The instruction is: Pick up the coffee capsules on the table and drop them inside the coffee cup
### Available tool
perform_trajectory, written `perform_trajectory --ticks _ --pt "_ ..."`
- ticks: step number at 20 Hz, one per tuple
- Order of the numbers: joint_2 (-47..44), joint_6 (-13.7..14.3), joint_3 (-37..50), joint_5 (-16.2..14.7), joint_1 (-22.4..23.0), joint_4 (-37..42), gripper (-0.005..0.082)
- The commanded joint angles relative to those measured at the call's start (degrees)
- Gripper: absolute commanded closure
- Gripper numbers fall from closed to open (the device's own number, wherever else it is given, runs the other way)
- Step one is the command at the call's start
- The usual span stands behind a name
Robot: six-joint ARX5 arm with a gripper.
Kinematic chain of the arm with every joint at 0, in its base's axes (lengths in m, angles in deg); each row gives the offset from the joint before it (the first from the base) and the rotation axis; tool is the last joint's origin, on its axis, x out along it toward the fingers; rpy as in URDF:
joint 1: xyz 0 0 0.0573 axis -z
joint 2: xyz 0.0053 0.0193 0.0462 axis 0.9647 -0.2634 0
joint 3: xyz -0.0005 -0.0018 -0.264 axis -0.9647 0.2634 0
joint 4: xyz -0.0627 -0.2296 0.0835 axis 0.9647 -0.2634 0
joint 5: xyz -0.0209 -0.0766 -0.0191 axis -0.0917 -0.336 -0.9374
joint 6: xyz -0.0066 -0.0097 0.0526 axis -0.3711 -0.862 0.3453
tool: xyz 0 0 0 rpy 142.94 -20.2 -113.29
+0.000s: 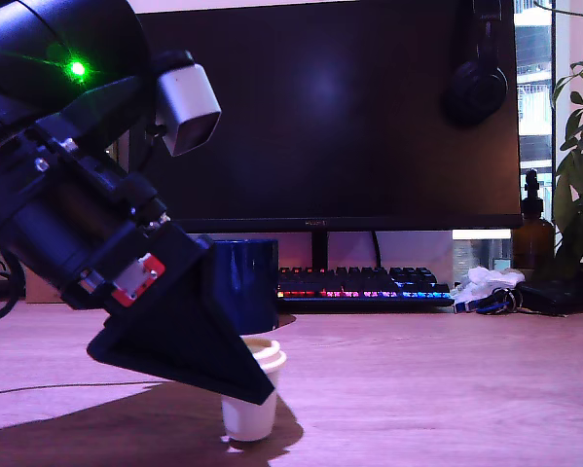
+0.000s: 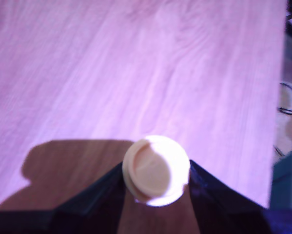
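A cream-white coffee capsule stands upright on the wooden table, rim up. My gripper reaches down over it from the exterior view's left. In the wrist view the capsule sits between the two black fingers, and both inner edges touch its rim. The capsule's base rests on the table or just above it. The coffee cup, a dark navy mug, stands right behind the gripper, partly hidden by it. No other capsule is in view.
A lit keyboard and a dark monitor stand behind the cup. At the exterior view's right are crumpled white material, a brown bottle and a plant. Headphones hang on the monitor.
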State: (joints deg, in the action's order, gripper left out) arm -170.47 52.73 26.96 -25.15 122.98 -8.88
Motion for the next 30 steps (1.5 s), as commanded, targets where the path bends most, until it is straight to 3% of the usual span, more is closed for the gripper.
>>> perform_trajectory --ticks 1,4,7,13,16,20,26,30 --pt "-0.5 0.33 -1.29 0.96 -0.11 0.57 0.0451" --pt "-0.5 -0.48 -2.14 1.7 -1.9 0.7 0.0451" --pt "-0.48 -3.8 -2.82 1.64 -4.7 0.92 0.0451" --pt "-0.48 -7.48 -3.63 1.66 -10.6 6.56 0.0451" --pt "-0.48 -8.22 -3.63 1.86 -13.27 11.52 0.0451" --pt "-0.48 -8.44 -3.63 4.63 -16.09 17.97 0.0451" --pt "-0.5 -8.57 -3.65 8.96 -18.1 26.91 0.0451" --pt "-0.55 -8.55 -3.74 9.46 -19.15 29.68 0.0451"
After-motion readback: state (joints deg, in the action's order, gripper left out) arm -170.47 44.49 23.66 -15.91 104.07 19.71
